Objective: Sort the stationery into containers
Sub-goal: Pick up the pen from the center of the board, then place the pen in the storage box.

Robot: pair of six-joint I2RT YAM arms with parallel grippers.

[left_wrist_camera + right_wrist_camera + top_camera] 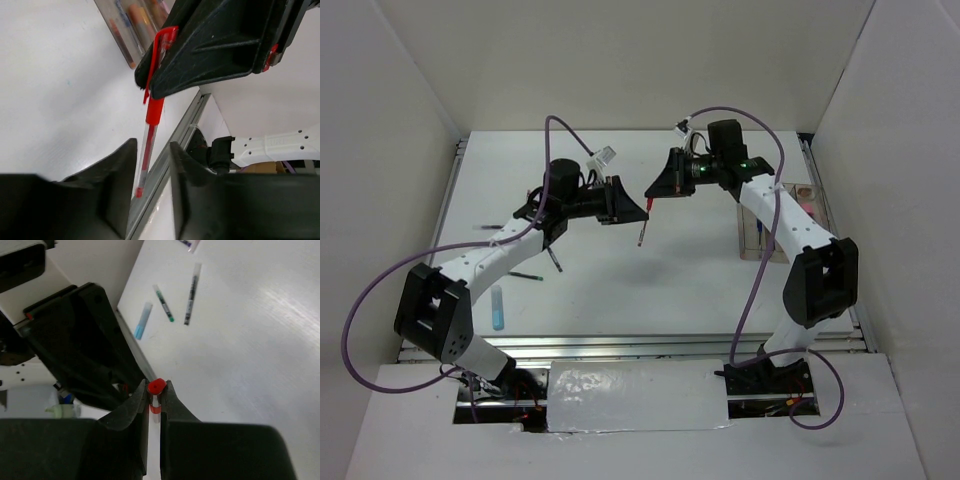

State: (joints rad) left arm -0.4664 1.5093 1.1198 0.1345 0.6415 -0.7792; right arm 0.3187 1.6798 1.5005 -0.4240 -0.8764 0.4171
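**A:** What do we see mid-table?

**B:** We see the right gripper [155,387] clamped tight on the cap of the red pen [154,111], which is held in the air between the two arms.

**A:** And the left gripper [151,145]?

**B:** Its jaws stand slightly apart, with the pen's lower end in the gap. We cannot tell if they touch it. The clear bins [117,30] sit well off by the right arm. A light-blue marker [497,308] lies on the table [690,280] beside the left arm.

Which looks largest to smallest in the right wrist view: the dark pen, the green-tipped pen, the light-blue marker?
1. dark pen, clearly the longest.
2. green-tipped pen and light-blue marker: about equal in length, the marker thicker, so I won't rank these two.
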